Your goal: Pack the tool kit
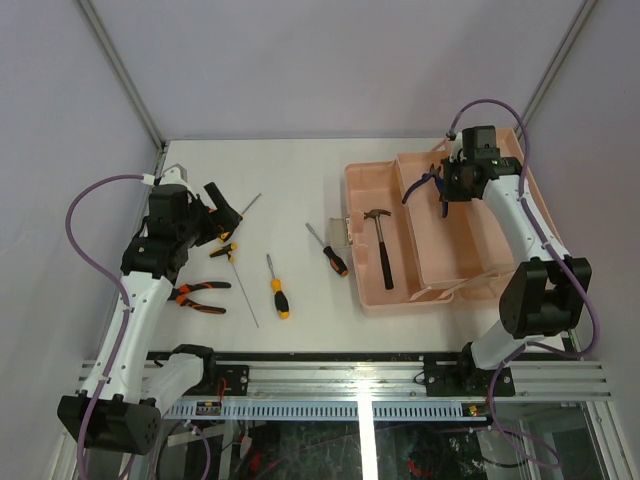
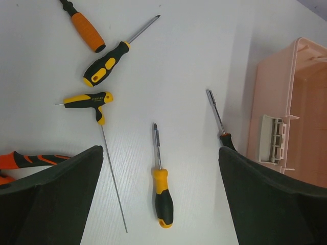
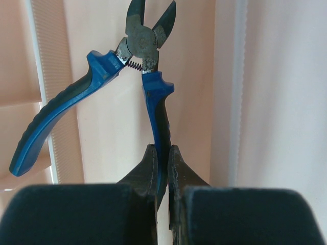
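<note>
The salmon-pink toolbox lies open at the right of the table, with a small hammer in its left half. My right gripper is shut on one handle of blue-handled cutting pliers and holds them over the box's right half, their jaws pointing away. My left gripper is open and empty above the left of the table. Below it in the left wrist view lies a yellow-black screwdriver. The box's grey latch shows at the right of that view.
Loose on the table are orange-handled pliers, a yellow T-handle driver, a second yellow-black screwdriver and an orange-handled tool. A further screwdriver lies beside the box. Enclosure walls stand at the back and both sides.
</note>
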Controlling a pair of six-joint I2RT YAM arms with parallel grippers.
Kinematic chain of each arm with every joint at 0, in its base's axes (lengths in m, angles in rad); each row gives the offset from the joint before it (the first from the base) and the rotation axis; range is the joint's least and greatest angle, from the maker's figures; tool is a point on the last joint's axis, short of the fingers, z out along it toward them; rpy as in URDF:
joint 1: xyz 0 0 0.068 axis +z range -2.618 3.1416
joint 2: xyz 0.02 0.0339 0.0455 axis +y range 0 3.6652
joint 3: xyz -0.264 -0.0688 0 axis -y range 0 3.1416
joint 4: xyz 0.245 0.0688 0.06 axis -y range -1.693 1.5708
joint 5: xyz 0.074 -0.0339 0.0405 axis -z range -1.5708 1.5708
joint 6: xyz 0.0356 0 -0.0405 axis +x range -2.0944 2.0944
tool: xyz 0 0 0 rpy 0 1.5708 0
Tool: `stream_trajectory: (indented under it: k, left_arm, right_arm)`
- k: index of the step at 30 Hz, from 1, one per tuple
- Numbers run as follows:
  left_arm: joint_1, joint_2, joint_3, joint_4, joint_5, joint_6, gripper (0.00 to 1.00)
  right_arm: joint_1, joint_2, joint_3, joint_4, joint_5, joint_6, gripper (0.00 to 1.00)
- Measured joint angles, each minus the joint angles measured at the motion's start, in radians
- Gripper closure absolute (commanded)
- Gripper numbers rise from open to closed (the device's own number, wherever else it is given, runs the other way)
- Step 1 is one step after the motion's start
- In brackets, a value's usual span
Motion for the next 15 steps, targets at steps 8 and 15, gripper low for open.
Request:
stream_trajectory:
  k: [8,15]
  left_arm:
    - [0.000,0.000,0.000,0.000,0.007,-0.001,0.06]
    - [0.000,0.000,0.000,0.000,0.019,-0.009,0.06]
  right_arm:
    - [-0.006,0.037,0.052,-0.041,0.010,0.108,1.00]
    - [-0.006,0.061,0.085,-0.080,0.074,0.229,1.00]
